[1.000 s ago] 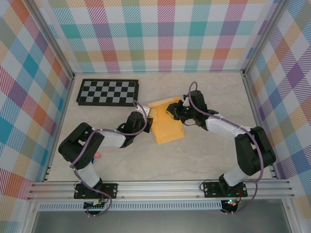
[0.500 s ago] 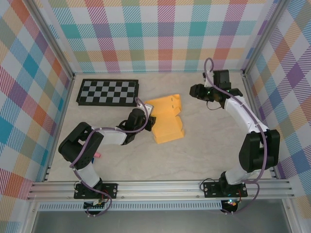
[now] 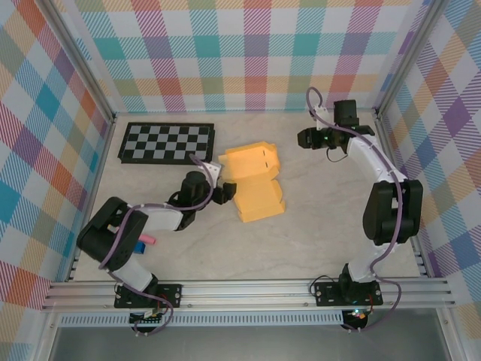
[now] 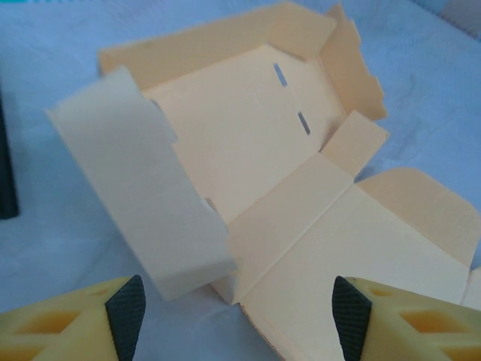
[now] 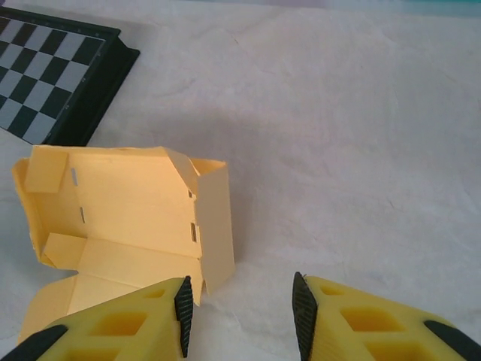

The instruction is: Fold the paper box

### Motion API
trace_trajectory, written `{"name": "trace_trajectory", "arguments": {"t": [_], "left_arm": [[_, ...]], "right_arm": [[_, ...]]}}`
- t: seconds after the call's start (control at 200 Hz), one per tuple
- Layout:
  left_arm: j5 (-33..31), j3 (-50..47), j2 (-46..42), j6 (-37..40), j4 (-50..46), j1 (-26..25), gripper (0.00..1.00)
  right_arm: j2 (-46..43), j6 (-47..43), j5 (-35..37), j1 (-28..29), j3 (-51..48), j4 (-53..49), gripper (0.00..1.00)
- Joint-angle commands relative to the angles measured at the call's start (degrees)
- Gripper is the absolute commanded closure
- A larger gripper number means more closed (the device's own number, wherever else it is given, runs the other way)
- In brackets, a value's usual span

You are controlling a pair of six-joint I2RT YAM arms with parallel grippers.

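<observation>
The paper box (image 3: 254,197) lies half-open just right of the checkerboard (image 3: 167,142), its long axis running near to far. The left gripper (image 3: 222,191), jaws apart and empty, sits just beside its checkerboard-side edge. The right gripper (image 3: 304,138), also released, hangs well apart on the other side.

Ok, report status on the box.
Left end effector open, empty. Right end effector open, off the box. Paper box partly folded, flaps up. Nothing in the way.
</observation>
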Motion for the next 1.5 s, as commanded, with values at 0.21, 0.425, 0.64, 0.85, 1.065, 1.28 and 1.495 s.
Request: {"name": "trace_trajectory", "arguments": {"t": [0.21,0.425,0.64,0.85,1.065,1.28,1.495], "left_arm": [[4.4,-1.37,-9.81,-4.4,-2.02,7.93,0.27],[2.02,-0.93,-12.41,-8.72,-7.67,10.19,0.27],[1.4,-1.63,-15.11,-11.21,-11.56,11.16,0.23],[1.03,-2.24,-16.36,-13.91,-14.52,11.78,0.0],[7.52,2.19,-13.38,-15.18,-21.47,13.37,0.0],[9.98,3.35,-11.83,-14.44,-23.14,13.37,0.08],[9.38,2.96,-11.68,-13.69,-23.32,13.46,0.08]], "right_arm": [[3.3,-26.12,-4.1,7.92,2.14,6.52,0.57],[7.66,-59.25,-5.24,13.48,3.4,15.42,0.53],[20.54,-71.21,-4.88,15.06,25.83,-5.53,0.52],[26.91,-75.6,-6.11,15.96,34.19,-14.58,0.46],[34.07,-73.8,1.37,19.28,37.72,-11.38,0.45],[39.67,-72.59,5.15,21.47,43.38,-11.03,0.5],[38.3,-72.68,6.25,21.88,41.81,-12.03,0.71]]}}
